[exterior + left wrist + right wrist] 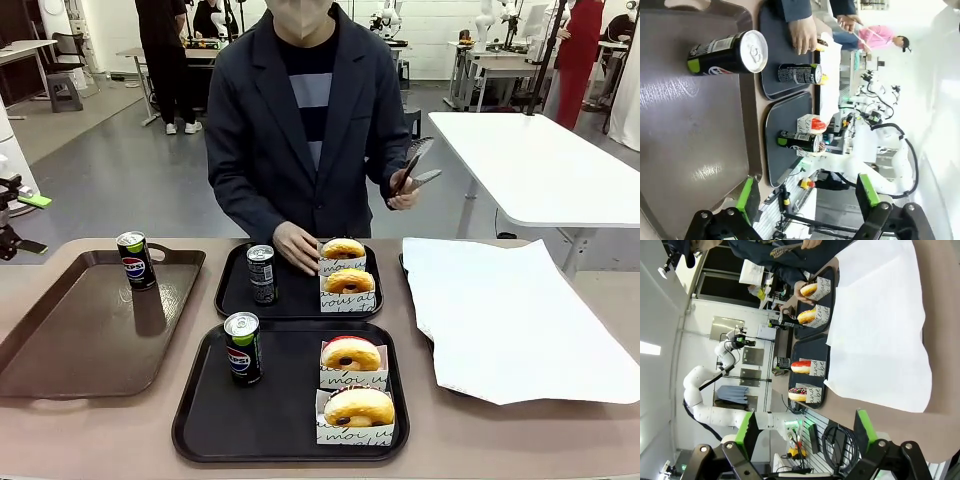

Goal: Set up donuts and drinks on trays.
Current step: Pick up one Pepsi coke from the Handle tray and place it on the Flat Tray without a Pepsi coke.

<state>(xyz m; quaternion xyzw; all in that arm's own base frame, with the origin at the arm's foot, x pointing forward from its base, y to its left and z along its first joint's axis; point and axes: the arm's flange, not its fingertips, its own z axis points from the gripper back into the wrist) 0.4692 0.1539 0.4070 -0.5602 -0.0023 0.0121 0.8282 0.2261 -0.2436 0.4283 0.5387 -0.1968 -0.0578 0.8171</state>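
The tan table (90, 425) carries a large brown tray (60, 340) at the robot's left and two black trays in the middle, the near tray (200, 420) just in front of the far tray (232, 295). A white paper sheet (510, 320) lies at the right, apparently covering something dark at its edge.

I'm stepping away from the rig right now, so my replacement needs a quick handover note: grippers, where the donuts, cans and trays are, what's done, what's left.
Left gripper and right gripper: open, empty, off the table.
Near black tray: Pepsi can and two sleeved donuts. Looks complete.
Far black tray: black-and-silver can, two donuts; the person's hand is at the farther one, tongs in the other hand.
A second Pepsi can stands on the brown tray.
Left: probably just the person's last adjustment.
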